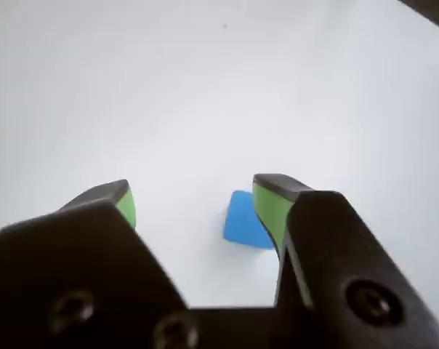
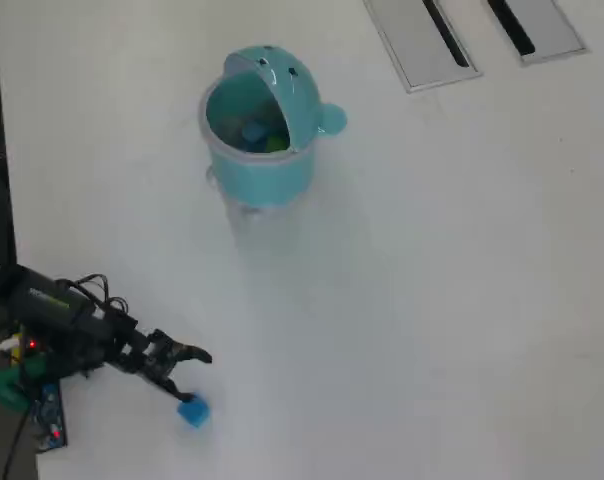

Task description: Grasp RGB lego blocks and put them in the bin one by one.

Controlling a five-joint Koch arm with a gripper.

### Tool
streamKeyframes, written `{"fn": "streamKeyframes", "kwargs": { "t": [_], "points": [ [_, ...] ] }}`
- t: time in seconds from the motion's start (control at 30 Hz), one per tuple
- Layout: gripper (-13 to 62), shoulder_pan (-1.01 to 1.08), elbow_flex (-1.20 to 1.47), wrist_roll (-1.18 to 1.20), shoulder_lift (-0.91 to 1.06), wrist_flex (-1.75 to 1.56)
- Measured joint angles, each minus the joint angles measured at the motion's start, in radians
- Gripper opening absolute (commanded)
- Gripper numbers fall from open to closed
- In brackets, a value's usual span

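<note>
Pincer (image 1: 194,200): you are holding its green-padded jaws apart, low over the white counter (image 2: 432,300).
Blue block (image 1: 245,220): it is sitting on the counter below and beyond the jaws, partly hidden by the right-hand pad in the wrist view.
Bin (image 2: 267,125): it is standing well apart, lid tipped open, with blurred blue and green shapes inside.

White table (image 2: 432,300), teal whale-shaped bin (image 2: 262,165) standing on it, small blue block (image 2: 192,411) lying near the lower left, two grey slotted panels (image 2: 422,40) at the top edge
</note>
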Motion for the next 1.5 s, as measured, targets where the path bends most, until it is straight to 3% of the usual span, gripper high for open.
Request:
{"fn": "streamKeyframes", "kwargs": {
  "t": [0.53, 1.5],
  "points": [
    [26.5, 0.1, -0.084, 0.0, -0.204, 0.138],
    [26.9, 0.13, -0.072, 0.0, -0.345, 0.149]
  ]
}}
